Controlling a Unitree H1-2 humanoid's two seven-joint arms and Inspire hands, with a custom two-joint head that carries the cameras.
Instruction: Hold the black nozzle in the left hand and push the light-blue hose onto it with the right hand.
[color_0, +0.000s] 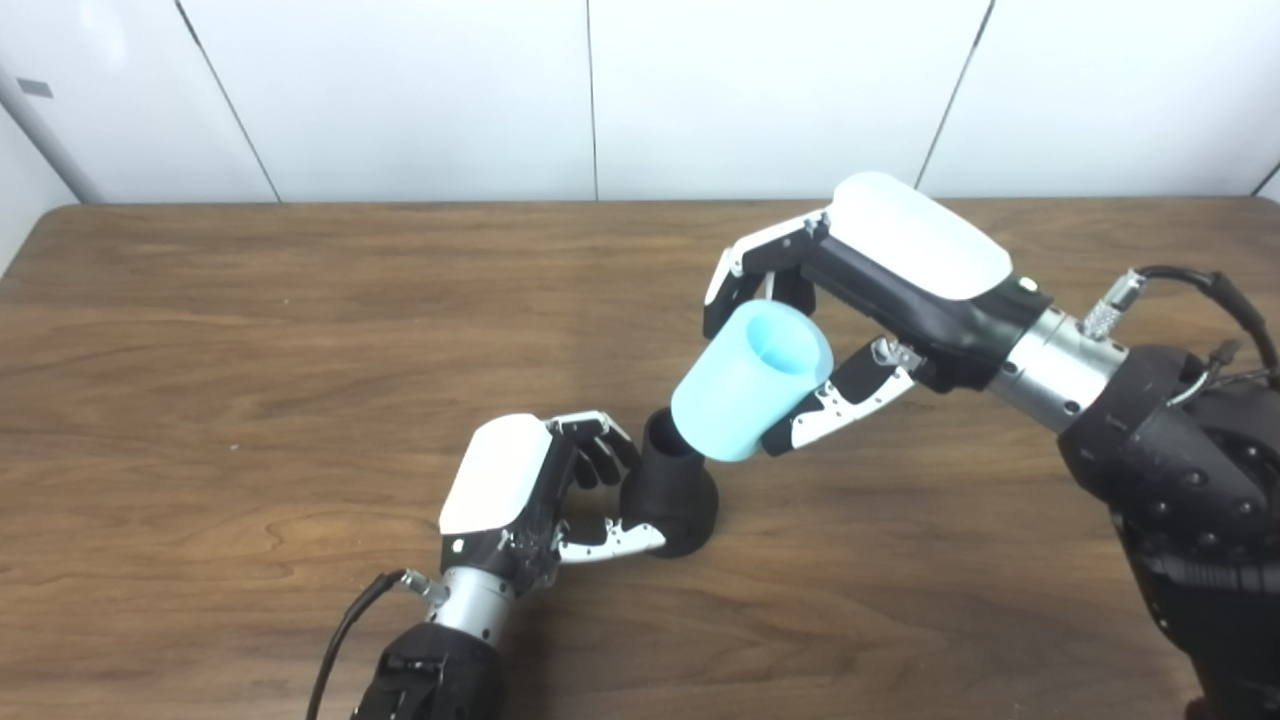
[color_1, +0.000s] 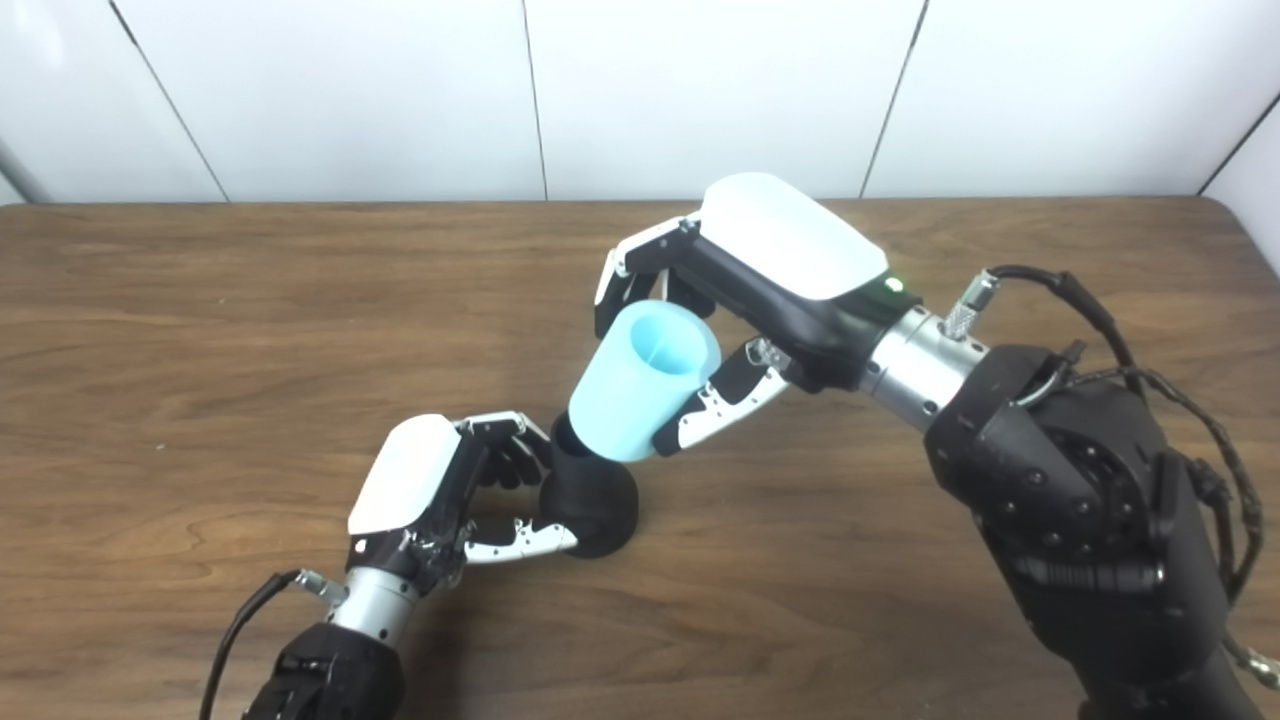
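White wall panels stand behind the brown wooden surface (color_0: 250, 380). The left hand (color_0: 520, 490) grips the black nozzle (color_0: 672, 490), which rests on the surface. The right hand (color_0: 860, 300) clasps the light-blue hose (color_0: 745, 385), its lower end touching the nozzle's mouth. Mating seems begun; next, push down along the nozzle's axis.

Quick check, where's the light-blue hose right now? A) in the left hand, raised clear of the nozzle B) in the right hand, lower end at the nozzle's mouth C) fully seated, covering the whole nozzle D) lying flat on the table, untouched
B: the right hand grips the light-blue hose, tilted, its lower end at the open top of the black nozzle, which the left hand holds on the table.
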